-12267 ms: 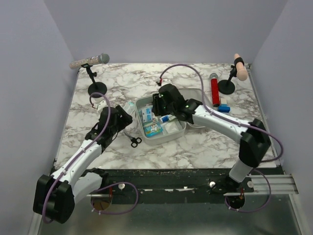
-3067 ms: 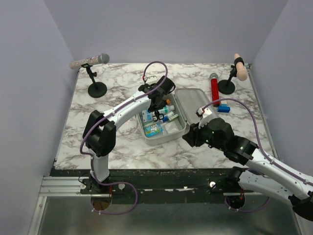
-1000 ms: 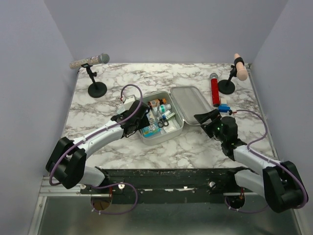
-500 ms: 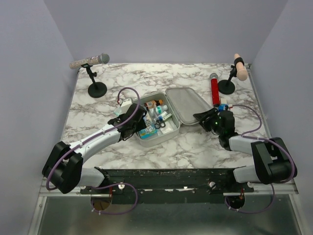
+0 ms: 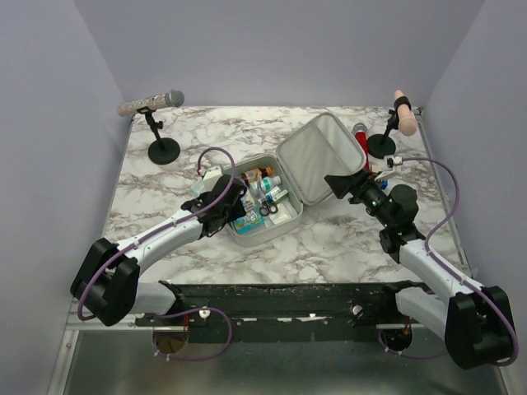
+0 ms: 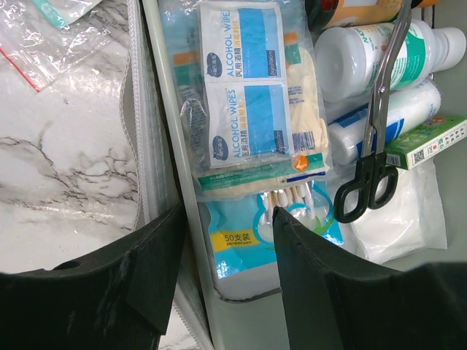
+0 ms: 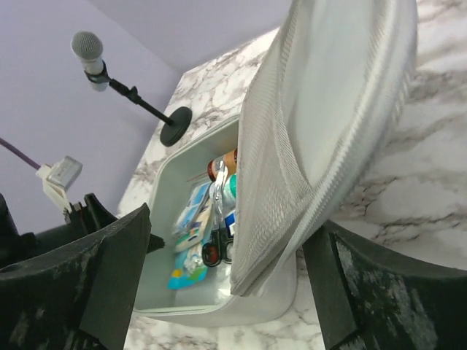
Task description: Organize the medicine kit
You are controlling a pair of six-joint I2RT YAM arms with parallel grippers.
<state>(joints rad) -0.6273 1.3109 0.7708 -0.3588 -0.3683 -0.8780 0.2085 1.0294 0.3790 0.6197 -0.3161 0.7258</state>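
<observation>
I see my marble counter [image 5: 329, 247] carrying the open medicine kit [image 5: 284, 226] near the middle, with a clear plastic bag [image 6: 51, 29] just left of it. A microphone stand [image 5: 164, 151] sits far left. A second stand [image 5: 380, 146] sits far right, near a red cylinder [image 5: 361, 138].

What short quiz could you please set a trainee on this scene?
1. True or false: the lid of the medicine kit is fully closed.
2. The scissors lie: A on the lid, B inside the kit, C under the kit.
3. Which gripper's fingers straddle the kit's wall?
Key: 1 false, it stands tilted up; 2 B; 3 the left gripper.
</observation>
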